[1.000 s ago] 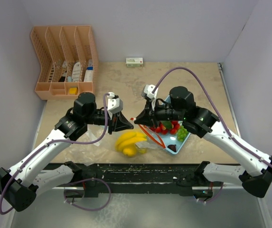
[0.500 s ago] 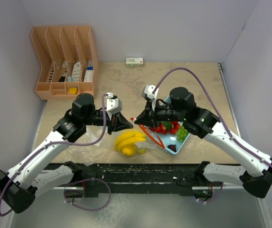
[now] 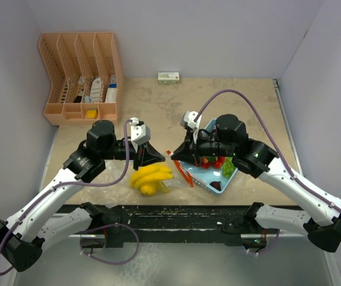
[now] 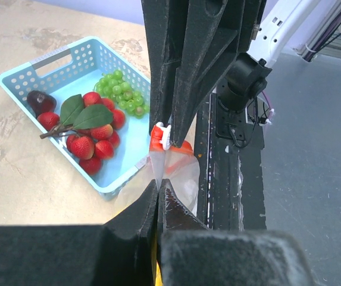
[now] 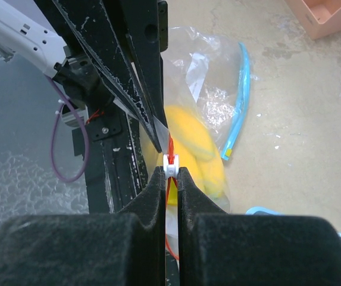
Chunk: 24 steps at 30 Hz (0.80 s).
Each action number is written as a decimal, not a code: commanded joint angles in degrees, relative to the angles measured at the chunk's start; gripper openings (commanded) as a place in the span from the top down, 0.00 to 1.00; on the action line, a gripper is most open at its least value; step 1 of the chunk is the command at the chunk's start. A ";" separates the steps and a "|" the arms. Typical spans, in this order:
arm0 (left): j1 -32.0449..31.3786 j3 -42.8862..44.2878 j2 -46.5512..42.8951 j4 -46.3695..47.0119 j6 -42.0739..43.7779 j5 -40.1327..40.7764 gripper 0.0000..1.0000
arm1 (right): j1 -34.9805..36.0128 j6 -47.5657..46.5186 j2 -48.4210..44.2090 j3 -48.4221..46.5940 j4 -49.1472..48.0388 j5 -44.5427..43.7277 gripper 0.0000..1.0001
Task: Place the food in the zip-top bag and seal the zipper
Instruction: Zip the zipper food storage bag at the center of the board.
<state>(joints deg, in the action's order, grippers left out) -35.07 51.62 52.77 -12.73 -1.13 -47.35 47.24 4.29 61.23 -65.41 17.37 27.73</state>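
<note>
Since a second ago the yellow bananas [image 3: 149, 177], inside the zip-top bag [image 5: 212, 77], have slid left toward my left arm. Both wrists sit slightly nearer the table edge. The left gripper [image 4: 158, 192] is pinched tight on the bag's clear film edge. The right gripper [image 5: 170, 174] is clamped on the white zipper slider [image 5: 171, 164]. Strawberries [image 4: 93, 143], grapes [image 4: 122, 92] and a dark purple fruit [image 4: 39, 101] lie in the blue basket [image 4: 51, 59], just beside the bag's mouth.
</note>
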 commanded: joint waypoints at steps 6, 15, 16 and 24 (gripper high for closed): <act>0.18 -0.09 -0.44 4.74 -1.04 -2.20 1.00 | -0.48 1.32 -1.30 0.93 1.40 0.23 1.00; 0.18 4.33 2.70 1.35 5.53 -8.08 0.78 | -0.49 -0.37 1.07 -4.10 2.14 1.52 1.00; 0.18 4.84 2.95 1.03 6.12 -8.29 0.77 | -0.42 -0.40 1.34 -4.38 2.15 1.88 1.00; 0.18 6.59 5.97 -0.01 7.48 -11.55 0.70 | -0.44 -0.51 2.64 -5.07 1.47 2.94 1.00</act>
<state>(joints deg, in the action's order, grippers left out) -35.09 55.75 57.34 -13.21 4.12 -54.72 47.18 4.45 63.70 -67.61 20.27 28.71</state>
